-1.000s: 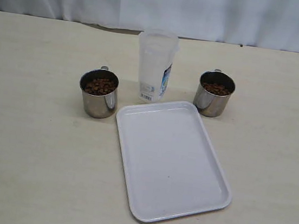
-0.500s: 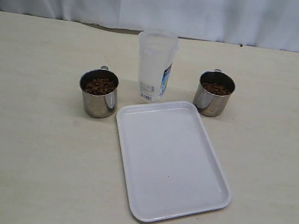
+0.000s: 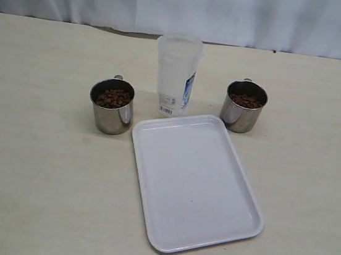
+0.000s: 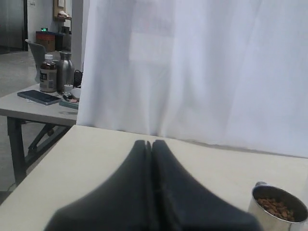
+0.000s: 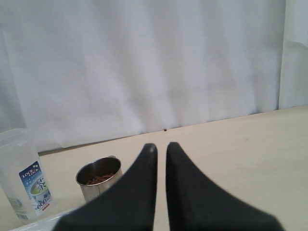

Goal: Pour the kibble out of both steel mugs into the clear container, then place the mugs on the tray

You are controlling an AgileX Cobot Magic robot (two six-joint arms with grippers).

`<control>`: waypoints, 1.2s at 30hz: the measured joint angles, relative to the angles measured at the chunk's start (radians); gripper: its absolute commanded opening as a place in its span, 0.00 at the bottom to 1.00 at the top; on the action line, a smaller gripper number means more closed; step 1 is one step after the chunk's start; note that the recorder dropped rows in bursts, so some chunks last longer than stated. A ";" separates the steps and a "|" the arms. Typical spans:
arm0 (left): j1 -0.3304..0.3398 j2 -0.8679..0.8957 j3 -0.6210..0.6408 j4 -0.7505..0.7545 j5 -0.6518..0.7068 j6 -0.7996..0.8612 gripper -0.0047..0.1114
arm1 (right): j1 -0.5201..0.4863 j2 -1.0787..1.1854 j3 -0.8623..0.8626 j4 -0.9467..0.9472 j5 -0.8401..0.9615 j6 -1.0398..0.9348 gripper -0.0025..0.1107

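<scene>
The kibble (image 3: 113, 98) sits in two steel mugs, brown pellets heaped close to each rim. The left mug (image 3: 112, 118) stands upright left of the frame's centre. The right mug (image 3: 240, 117) stands upright right of centre and a little higher in the frame. Each has its small handle turned to the far side.

Between them, at upper centre, the clear container (image 3: 177, 66) stands upright, taller than either mug, with its label and barcode low on the wall. It is apart from both mugs.

The tray (image 3: 196, 180) lies flat just below the container and runs from the centre toward the lower right, skewed on a diagonal. Its upper corners come near the two mugs without touching them.

Everything rests on a pale table (image 3: 28, 172), and a white curtain (image 3: 185, 8) hangs across the top of the frame.

Neither arm shows in the exterior view. In its wrist view the left gripper (image 4: 151, 143) has its dark fingers pressed together on nothing, with one mug of kibble beyond it. The right gripper (image 5: 161, 147) is likewise closed and empty, with only a thin slit between its fingers, and the right mug and the container stand beyond it
</scene>
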 measured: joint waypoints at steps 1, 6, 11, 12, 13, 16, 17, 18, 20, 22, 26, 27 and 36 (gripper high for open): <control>0.000 0.000 0.000 -0.005 -0.002 0.000 0.04 | 0.000 0.000 0.000 0.000 0.000 0.000 0.07; 0.000 0.000 0.000 -0.012 -0.013 0.000 0.04 | 0.000 0.000 0.000 0.000 0.000 0.000 0.07; 0.000 0.000 0.000 -0.024 -0.033 -0.003 0.04 | 0.000 0.000 0.000 0.000 0.000 0.000 0.07; 0.000 0.000 0.000 -0.029 -0.046 -0.003 0.04 | 0.000 0.000 0.000 0.000 0.000 0.000 0.07; 0.000 0.000 0.000 -0.029 -0.060 -0.003 0.04 | 0.000 0.000 0.000 0.000 0.000 0.000 0.07; 0.000 0.000 0.000 -0.029 -0.114 -0.003 0.04 | 0.000 0.000 0.000 0.000 0.000 0.000 0.07; 0.000 0.003 0.000 -0.025 -0.134 -0.003 0.04 | 0.000 0.000 0.000 0.000 0.000 0.000 0.07; 0.000 0.016 0.000 -0.019 -0.159 -0.003 0.04 | 0.000 0.000 0.000 0.000 0.000 0.000 0.07; 0.000 0.073 0.000 -0.008 -0.205 -0.003 0.04 | 0.000 0.000 0.000 0.000 0.000 0.000 0.07; 0.000 0.173 0.000 0.002 -0.258 -0.003 0.04 | 0.000 0.000 0.000 0.000 0.000 0.000 0.07; 0.000 0.451 0.000 0.033 -0.389 -0.001 0.04 | 0.000 0.000 0.000 0.000 0.000 0.000 0.07; 0.000 0.533 0.000 0.047 -0.433 -0.001 0.04 | 0.000 0.000 0.000 0.000 0.000 0.000 0.07; 0.000 1.126 0.000 0.185 -0.837 -0.001 0.04 | 0.000 0.000 0.000 0.000 0.000 0.000 0.07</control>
